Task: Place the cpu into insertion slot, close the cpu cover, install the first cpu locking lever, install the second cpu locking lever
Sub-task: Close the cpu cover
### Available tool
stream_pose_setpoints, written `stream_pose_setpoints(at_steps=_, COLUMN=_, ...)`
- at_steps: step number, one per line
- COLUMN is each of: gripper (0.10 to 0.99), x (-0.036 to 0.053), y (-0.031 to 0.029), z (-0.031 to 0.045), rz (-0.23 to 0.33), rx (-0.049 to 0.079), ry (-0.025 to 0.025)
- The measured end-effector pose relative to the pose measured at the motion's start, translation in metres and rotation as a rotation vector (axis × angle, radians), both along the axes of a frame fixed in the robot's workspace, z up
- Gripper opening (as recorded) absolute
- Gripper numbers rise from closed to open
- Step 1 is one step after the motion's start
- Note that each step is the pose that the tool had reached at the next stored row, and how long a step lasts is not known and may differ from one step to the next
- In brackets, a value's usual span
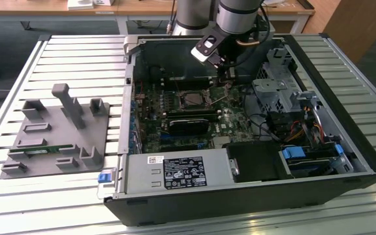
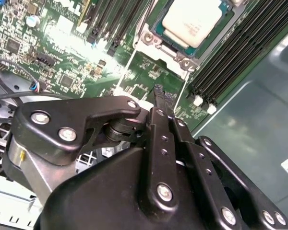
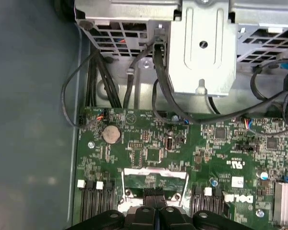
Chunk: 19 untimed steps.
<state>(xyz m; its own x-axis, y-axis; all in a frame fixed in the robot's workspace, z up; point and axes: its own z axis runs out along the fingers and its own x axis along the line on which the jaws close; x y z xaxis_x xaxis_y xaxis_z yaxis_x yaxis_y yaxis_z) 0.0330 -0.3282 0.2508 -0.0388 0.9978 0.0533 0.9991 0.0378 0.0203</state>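
Table [image 1: 57, 49] carries one open computer case [image 1: 240, 205], with one motherboard [image 3: 149, 153] inside. My gripper [image 2: 158, 90] is down in the case, fingers [image 2: 156, 127] pressed together and holding nothing. The tips sit at the free edge of the cpu cover [image 3: 156, 172]. The cover looks swung open, its window over bare board just beside the insertion slot [image 2: 151, 42]. Touching or not, can't tell. The cpu [image 2: 192, 19] lies flat in the slot, silvery top up, so I judge placing done and cover-closing in hand.

To do it well: push centred on the cover's free bar and follow the hinge arc. Go slow so the frame lands square around the cpu without nudging it. Stay off the memory slots [image 2: 240, 48] alongside.

Counts: one cpu, one insertion slot, one cpu cover, one gripper, two fingers.
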Motion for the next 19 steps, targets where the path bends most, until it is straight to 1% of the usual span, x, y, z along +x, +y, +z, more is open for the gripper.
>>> stream_pose_setpoints(at_steps=5, gripper=0.106, x=0.0071, y=0.0006, z=-0.0005, rz=0.0, rx=0.0, ry=0.0)
stream_pose_setpoints(at_steps=11, gripper=0.106, x=0.0125, y=0.0012, z=-0.001, rz=0.0, rx=0.0, ry=0.0)
stream_pose_setpoints(at_steps=19, gripper=0.106, x=0.0225, y=0.0024, z=-0.0017, rz=0.0, rx=0.0, ry=0.0003)
